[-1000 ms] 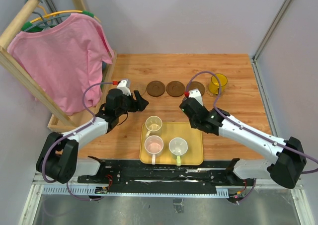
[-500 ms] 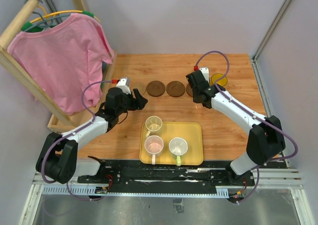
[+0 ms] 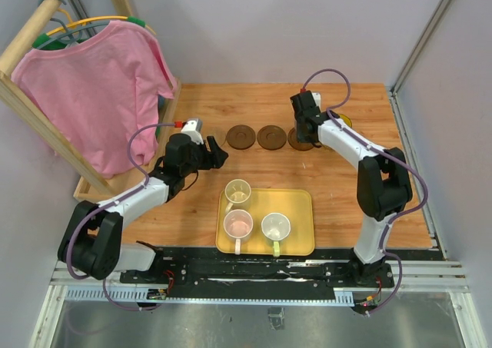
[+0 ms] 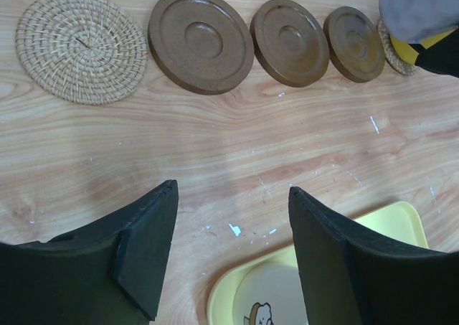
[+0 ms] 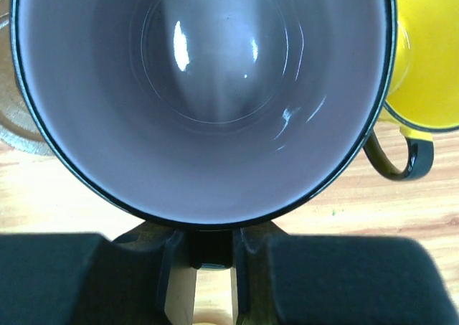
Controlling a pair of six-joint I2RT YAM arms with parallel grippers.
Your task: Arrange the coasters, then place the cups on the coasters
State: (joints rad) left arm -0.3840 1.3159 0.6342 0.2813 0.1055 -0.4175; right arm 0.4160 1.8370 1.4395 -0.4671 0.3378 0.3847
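The left claw [image 4: 229,253] hangs wide open and holds nothing, over bare wood near the row of coasters [image 4: 201,41]. Three cups [image 3: 238,224] stand in the tray [image 3: 304,202]. The right claw [image 5: 206,267] pinches the handle of the purple cup [image 5: 201,88] at the row's right end, just beside the amber cup [image 5: 423,52].

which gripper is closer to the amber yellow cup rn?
Right. The right gripper, holding the purple-grey cup by its handle, is directly beside the amber yellow cup. The left gripper hangs open far off to the other side, near the woven coaster.
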